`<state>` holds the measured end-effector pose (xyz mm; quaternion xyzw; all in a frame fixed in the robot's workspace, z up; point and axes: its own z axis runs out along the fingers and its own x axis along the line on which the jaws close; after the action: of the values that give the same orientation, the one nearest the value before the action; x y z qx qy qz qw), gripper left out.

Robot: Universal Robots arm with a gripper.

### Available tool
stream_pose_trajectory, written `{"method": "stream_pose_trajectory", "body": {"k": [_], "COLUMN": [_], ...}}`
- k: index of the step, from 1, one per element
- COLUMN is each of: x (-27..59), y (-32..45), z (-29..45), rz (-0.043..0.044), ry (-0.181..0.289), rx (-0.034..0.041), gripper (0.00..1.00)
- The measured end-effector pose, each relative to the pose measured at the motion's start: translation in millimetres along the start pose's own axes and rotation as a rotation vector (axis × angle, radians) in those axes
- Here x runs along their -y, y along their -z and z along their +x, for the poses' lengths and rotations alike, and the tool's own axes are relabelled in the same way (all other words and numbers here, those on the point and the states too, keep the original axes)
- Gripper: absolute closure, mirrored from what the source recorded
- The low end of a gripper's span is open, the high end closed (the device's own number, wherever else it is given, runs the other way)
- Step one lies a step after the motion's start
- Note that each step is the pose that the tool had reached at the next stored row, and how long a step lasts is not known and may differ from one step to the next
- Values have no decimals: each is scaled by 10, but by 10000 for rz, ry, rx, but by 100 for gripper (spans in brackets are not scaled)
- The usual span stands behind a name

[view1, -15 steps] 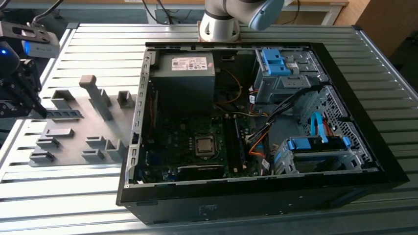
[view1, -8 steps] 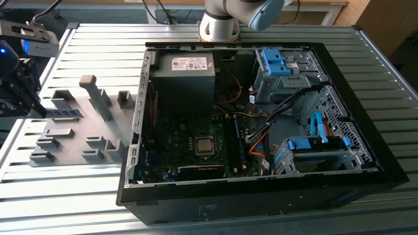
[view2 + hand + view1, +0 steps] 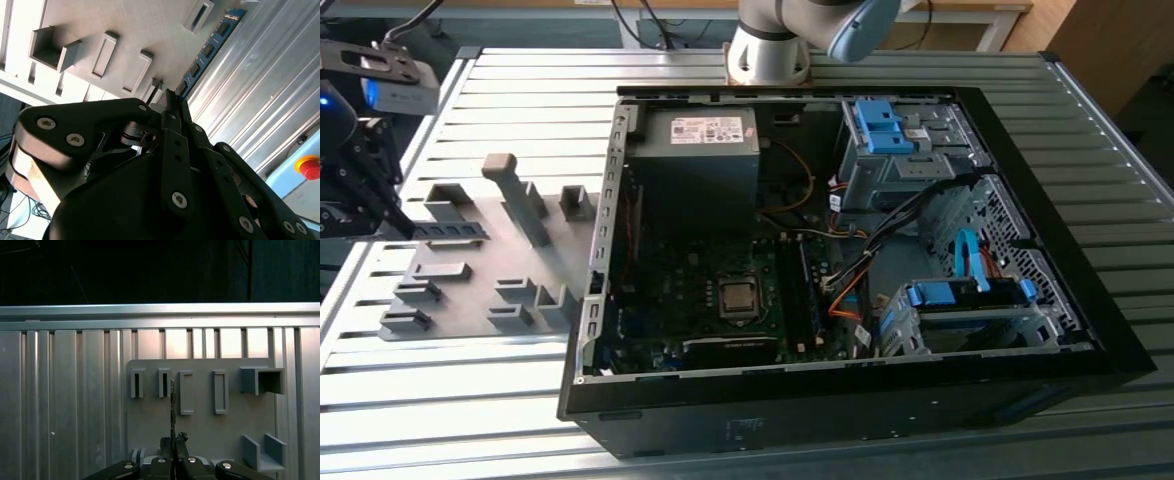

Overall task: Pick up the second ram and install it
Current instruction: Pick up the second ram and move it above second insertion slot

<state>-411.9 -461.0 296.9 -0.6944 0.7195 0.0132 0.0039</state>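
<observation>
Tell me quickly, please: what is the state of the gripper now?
Gripper: closed, holding the second ram by one end.

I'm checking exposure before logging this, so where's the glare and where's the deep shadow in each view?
Exterior view: glare on the table slats at left, deep shadow inside the computer case. Second wrist view: glare bleaches the table slats; the hand, shut on the second ram, is a dark mass. First wrist view: black background beyond the table, grey tray evenly lit.
</observation>
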Motion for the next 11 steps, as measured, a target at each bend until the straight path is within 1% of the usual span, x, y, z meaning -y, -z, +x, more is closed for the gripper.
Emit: {"method": "stream_pose_trajectory", "body": {"k": [11], "x": [-1], "y": [29], "z": [-1], "rz": [1], "ry": [0], "rx": [1], "gripper": [86]}}
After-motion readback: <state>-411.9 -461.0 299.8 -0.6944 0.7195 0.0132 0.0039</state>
